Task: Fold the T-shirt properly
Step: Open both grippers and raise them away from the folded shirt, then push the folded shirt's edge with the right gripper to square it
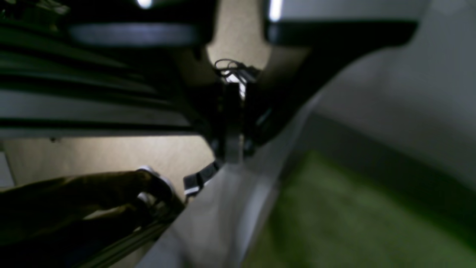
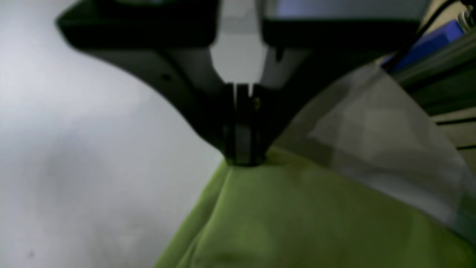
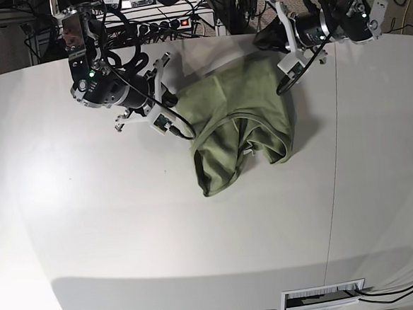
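At the scene's far left, the black-and-silver right arm (image 3: 101, 73) reached over the white tabletop (image 3: 120, 239). Its right gripper (image 2: 243, 162) was closed on the T-shirt, with a peak of green cloth caught at the tips and folds running down from it. In the right wrist view, a blue object (image 2: 427, 46) lay past the table's edge, too blurred to name.

Between the two arms, toward the far side of the table, was the olive-green T-shirt (image 3: 224, 97). Its upper part spread from the right gripper across to the left one, while its nearer part was bunched. A curved fold crossed the middle, one flap hung toward the near left and another bulged to the right, with a small white patch (image 3: 249, 151) between them.

At the far right, the left arm (image 3: 346, 17) came in over the cloth's far right corner. The left gripper (image 1: 233, 158) had its fingers together; whether they pinched any fabric could not be told. Beyond the table edge, the left wrist view showed someone's trousered legs (image 1: 93, 190) on a beige floor (image 1: 33, 156).

At the near right, dark cables (image 3: 407, 291) ran beside a white-framed slot (image 3: 323, 296).
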Motion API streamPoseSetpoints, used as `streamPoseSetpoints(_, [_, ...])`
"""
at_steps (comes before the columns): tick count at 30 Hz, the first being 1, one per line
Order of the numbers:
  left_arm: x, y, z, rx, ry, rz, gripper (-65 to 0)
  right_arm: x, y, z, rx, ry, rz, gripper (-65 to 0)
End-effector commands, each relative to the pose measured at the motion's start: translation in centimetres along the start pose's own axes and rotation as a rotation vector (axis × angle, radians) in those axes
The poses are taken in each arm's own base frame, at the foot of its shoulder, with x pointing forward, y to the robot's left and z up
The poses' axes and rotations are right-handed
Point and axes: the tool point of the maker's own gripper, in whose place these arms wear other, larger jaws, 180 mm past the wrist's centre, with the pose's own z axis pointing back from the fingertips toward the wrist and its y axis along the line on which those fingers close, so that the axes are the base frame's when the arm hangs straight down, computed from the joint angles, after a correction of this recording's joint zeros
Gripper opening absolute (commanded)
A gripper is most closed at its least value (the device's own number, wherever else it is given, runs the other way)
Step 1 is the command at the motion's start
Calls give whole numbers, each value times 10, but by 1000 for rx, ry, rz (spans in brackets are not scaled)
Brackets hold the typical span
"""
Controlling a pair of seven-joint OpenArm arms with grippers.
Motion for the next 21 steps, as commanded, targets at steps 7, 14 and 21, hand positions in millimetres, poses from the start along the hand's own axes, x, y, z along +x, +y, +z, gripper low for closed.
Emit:
streamPoseSetpoints(7, [16, -2, 3, -2, -67, -25, -640, 34, 8, -1, 13, -133, -19, -650])
streamPoseSetpoints(14, [17, -1, 3, 1, -69, -27, -640, 49, 12, -13, -4, -188, -44, -650])
streamPoseSetpoints(21, [16, 3, 3, 24, -65, -44, -640, 53, 21, -44, 46, -213, -133, -650])
